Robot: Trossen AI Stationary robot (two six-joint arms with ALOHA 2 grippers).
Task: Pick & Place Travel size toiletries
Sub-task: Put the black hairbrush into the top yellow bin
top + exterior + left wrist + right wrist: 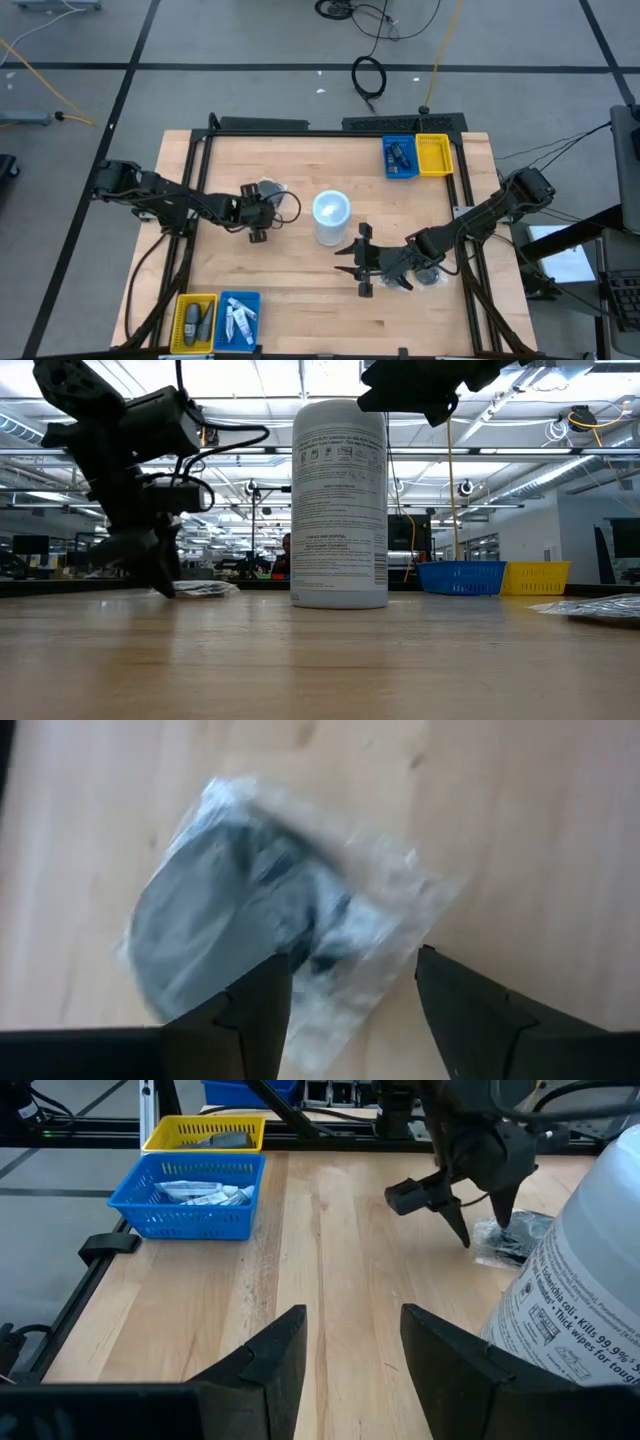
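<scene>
In the left wrist view, the clear bag (290, 910) at the frame's centre is blurred, so only a dark grey round shape can be made out inside it, and its lower edge is covered by the left gripper (352, 995). In the high view, the contents of the blue tray (400, 158) at upper right and of the yellow tray (195, 322) at the bottom are too small to be identified. In the low view, the right gripper (425, 395) is cut off by the top edge, and the plastic (600, 608) at the right edge is cropped.

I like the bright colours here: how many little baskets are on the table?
4: a blue basket beside a yellow basket at the far edge, and a yellow basket beside a blue basket at the near-left corner.
</scene>
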